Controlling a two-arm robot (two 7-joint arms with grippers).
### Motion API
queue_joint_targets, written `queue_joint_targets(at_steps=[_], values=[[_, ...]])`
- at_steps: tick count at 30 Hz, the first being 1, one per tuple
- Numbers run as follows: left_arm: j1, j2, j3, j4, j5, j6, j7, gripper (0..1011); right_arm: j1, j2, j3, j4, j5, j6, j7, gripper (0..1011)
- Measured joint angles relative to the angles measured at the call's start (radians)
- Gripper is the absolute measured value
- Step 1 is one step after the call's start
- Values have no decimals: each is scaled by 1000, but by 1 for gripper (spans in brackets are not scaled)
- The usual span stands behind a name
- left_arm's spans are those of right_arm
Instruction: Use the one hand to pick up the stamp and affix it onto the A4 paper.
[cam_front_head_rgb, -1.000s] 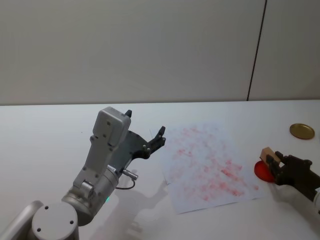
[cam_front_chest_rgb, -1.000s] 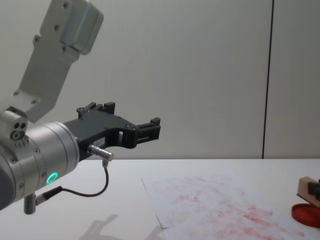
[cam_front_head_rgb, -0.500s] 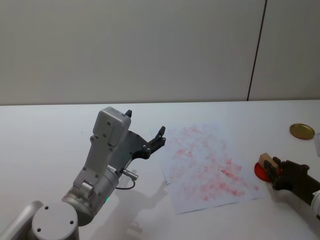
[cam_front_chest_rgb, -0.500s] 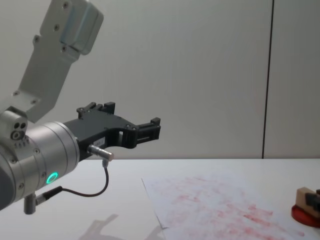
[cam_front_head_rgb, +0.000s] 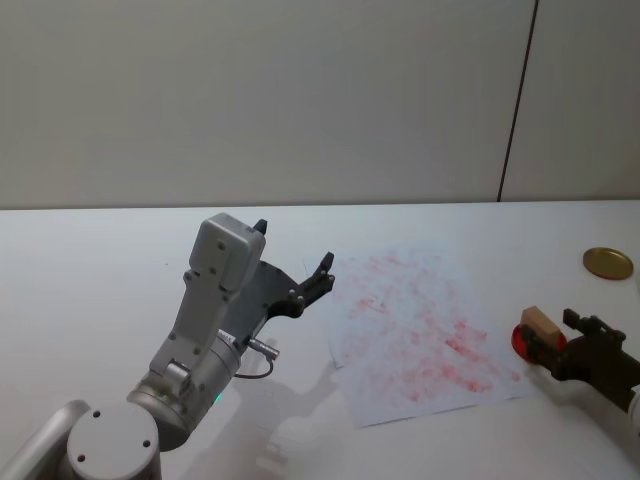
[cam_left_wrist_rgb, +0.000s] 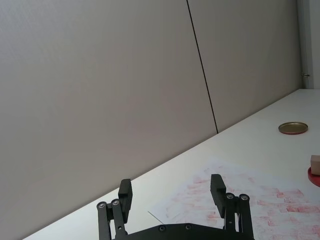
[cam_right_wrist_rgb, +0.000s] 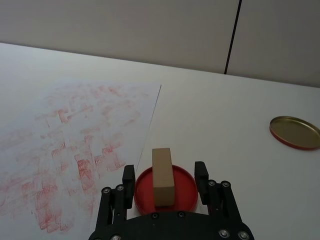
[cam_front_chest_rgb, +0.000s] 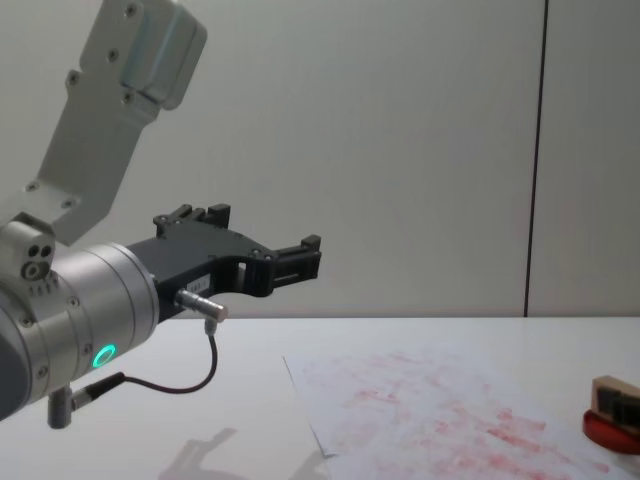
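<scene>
The stamp (cam_right_wrist_rgb: 162, 175), a small tan wooden block, stands on the round red ink pad (cam_right_wrist_rgb: 185, 192) just right of the A4 paper (cam_right_wrist_rgb: 75, 135). My right gripper (cam_right_wrist_rgb: 165, 172) is low at the pad and open. Its two fingers flank the stamp with a gap on each side. In the head view the stamp (cam_front_head_rgb: 543, 324) sits at the tip of the right gripper (cam_front_head_rgb: 555, 338), beside the smudged paper (cam_front_head_rgb: 415, 335). The chest view shows the stamp (cam_front_chest_rgb: 608, 386) at the right edge. My left gripper (cam_front_head_rgb: 292, 248) hangs open above the table, left of the paper.
A gold round lid (cam_front_head_rgb: 608, 263) lies on the table behind the ink pad, at the far right. The left arm's silver wrist (cam_front_chest_rgb: 90, 320) with its green light looms at the near left. A grey wall stands behind the white table (cam_front_head_rgb: 100, 260).
My right gripper came down with the stamp onto the red ink pad. Its fingers then opened and let go of it. The left arm has stayed still.
</scene>
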Motion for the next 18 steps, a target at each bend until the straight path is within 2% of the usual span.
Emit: queue_joint_targets(at_steps=[11, 18], values=[[0, 0, 0, 0, 0, 0, 0, 993, -16, 6, 6, -72, 4, -51, -14, 1000], [0, 0, 0, 0, 0, 0, 0, 993, -24, 7, 6, -115, 4, -69, -23, 1001]])
